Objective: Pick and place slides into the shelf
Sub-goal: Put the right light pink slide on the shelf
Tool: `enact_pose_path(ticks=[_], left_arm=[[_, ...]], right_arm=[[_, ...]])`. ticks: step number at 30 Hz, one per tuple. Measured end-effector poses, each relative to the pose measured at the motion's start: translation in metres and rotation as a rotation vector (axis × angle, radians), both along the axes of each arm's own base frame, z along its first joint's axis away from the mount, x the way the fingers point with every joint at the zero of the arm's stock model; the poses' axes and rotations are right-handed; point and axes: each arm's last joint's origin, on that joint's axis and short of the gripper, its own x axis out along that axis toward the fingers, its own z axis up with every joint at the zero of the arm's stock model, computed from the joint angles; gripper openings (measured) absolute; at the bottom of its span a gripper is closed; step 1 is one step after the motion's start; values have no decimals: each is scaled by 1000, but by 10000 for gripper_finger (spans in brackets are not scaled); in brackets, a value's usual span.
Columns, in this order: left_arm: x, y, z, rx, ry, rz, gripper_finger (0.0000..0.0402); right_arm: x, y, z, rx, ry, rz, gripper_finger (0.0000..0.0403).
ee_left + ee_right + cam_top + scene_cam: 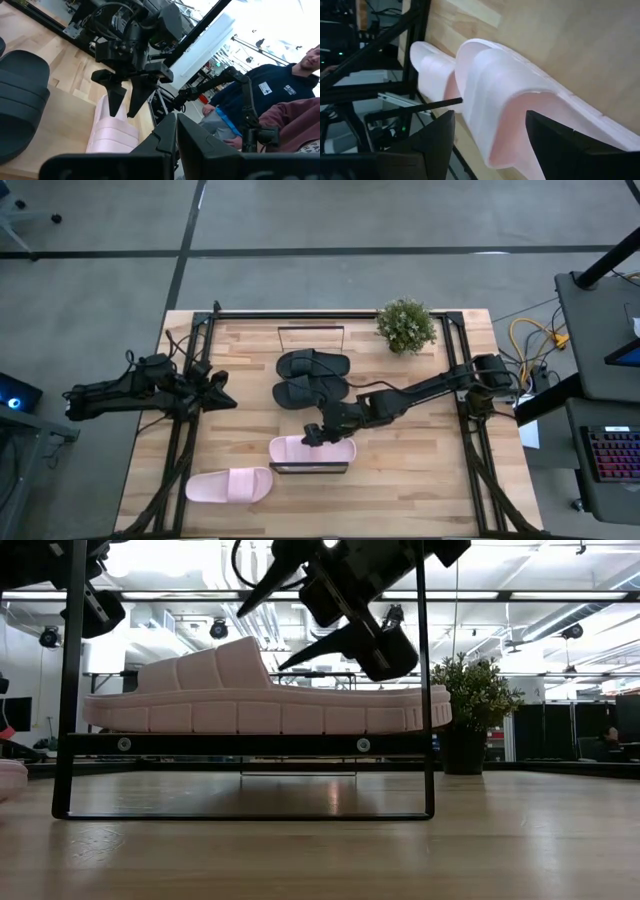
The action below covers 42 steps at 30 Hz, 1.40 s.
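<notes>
Shelf [309, 468] sits near the front-middle of the desk [420, 480] w/ one pink slide [312, 450] lying on it; in the low view that slide [265, 700] rests flat on the shelf's board [245, 744], strap up, between the thin black frame ends. Right tool [312, 434] hangs just above the slide's strap end, fingers apart — low view shows both dark fingers [320, 648] spread and clear of the strap, gripping nothing. Right wrist view: its fingers [432, 137] straddle the pink strap [492, 100] w/ gaps on both sides. Second pink slide [229, 484] lies on the desk, front-left of the shelf, apart from it. Two black slides [312, 378] lie side by side toward the desk's middle-back, just behind the shelf. Small potted plant [405, 326] stands at the back right. Left tool [222, 393] waits over the desk's left side, fingers together, empty. Left wrist view — two people beyond the desk edge, one in a dark top [272, 92], one in a maroon sleeve [295, 122].
</notes>
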Motion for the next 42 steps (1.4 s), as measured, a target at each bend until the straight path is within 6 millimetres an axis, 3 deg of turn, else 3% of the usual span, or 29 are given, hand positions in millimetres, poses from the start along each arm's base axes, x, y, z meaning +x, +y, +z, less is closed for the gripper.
enact_pose_path(ticks=[9,20,25,37,42], left_arm=[[0,0,0,0,-2,0,0],[-1,0,0,-2,-5,0,0],[-1,0,0,-2,-5,0,0],[-1,0,1,0,-9,0,0],[-2,0,1,0,-10,0,0]], right_arm=[[21,7,-24,98,-60,40,232],[25,7,-21,96,-74,38,214],[22,7,-25,94,-14,28,171],[21,7,-26,80,-13,38,19],[21,7,-25,78,-12,39,12]])
